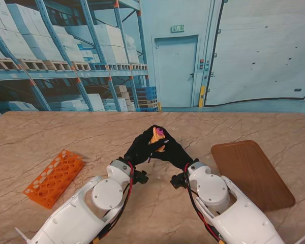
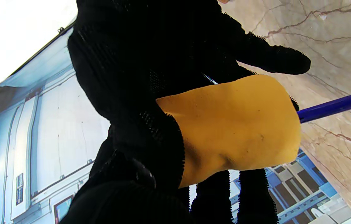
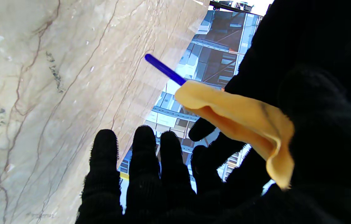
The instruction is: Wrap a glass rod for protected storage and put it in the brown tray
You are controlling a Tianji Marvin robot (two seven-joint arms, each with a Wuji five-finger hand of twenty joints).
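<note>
Looking down from the stand, I am seeing both black-gloved hands meeting over the middle of the marbled beige surface (image 1: 51, 132), raised together around a small bundle. The left hand (image 1: 142, 146) is closing its fingers on a soft yellow-orange cloth (image 2: 234, 124) that is curling around the thin blue glass rod (image 2: 337, 105); one end of the rod is sticking out of the cloth and hanging clear of the surface. The right hand (image 1: 174, 150) is pressing up against the same bundle, but I cannot tell whether it is actually gripping; in its wrist view several fingers (image 3: 141, 155) are standing straight and apart. The flat brown wooden tray (image 1: 251, 173) is lying on my right, near the right arm. The orange perforated plastic rack (image 1: 54, 178) is lying well apart on my left.
</note>
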